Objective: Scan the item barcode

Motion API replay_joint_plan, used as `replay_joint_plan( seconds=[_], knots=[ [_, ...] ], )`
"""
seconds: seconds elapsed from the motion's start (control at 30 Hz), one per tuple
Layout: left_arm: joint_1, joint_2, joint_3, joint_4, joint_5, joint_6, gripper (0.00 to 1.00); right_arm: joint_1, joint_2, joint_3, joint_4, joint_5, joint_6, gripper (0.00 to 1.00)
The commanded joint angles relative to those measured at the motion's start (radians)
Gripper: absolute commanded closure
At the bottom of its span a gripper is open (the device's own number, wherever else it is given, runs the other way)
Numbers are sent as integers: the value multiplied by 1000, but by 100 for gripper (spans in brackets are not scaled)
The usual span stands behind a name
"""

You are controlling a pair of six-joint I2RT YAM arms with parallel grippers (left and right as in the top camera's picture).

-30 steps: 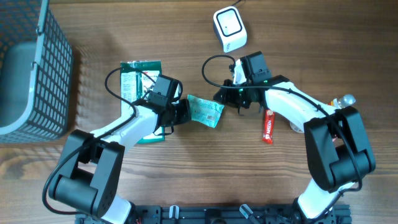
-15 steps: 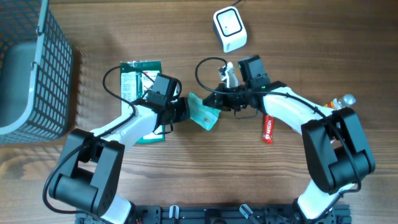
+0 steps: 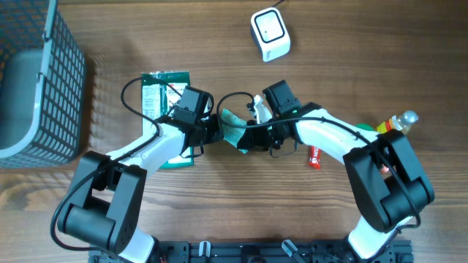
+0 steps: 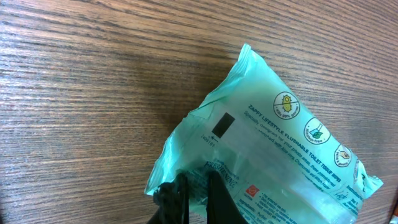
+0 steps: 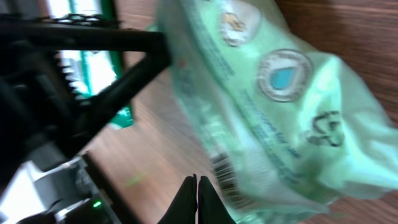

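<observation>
The left tool was clamped on the lower left corner of the green wipes packet, holding it just above the counter between the two arms. The right tool was shut narrow at the packet's right edge. Whether it actually pinched the seam could not be told from its wrist view.

The barcode showed on the face turned towards the right wrist, not upward. To do this step well, one firm grip should probably be confirmed before the other let go. The striped face would then need turning towards the scanner's window, kept flat and unwrinkled, with no fingers across the bars.

Nearest, right of the packet, a red tube lay under the right arm. A small bottle sat further right. A dark green pouch lay partly under the left arm, and a grey basket stood far left. The white scanner sat farthest, well apart from the packet, with bare counter between and only the right arm's cable close by.
</observation>
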Motion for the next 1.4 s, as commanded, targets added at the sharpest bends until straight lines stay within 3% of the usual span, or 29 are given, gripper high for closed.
replay_joint_plan(
  seconds=[0.0, 0.3, 0.4, 0.73, 0.97, 1.1, 1.37],
  knots=[
    [-7, 39, -11, -9, -6, -2, 96, 14, -12, -54, -2, 218, 99, 96],
    [-7, 39, -11, -9, -7, -2, 96, -4, -10, -116, 1, 282, 190, 95],
    [-2, 22, -11, -18, 13, 7, 96, -7, -10, -116, -10, 177, 141, 93],
    [125, -330, -11, -11, 16, 8, 94, -48, -144, -26, -215, 149, -3, 91],
    [67, -289, -11, -178, -2, 6, 96, -48, -181, -18, 39, 197, -31, 96],
    [19, -208, -12, -251, -95, 5, 96, -48, -159, -18, 142, 398, -19, 96],
    [-19, -7, -11, -98, -100, -6, 95, -48, -53, -18, 249, 486, 11, 95]
  ],
)
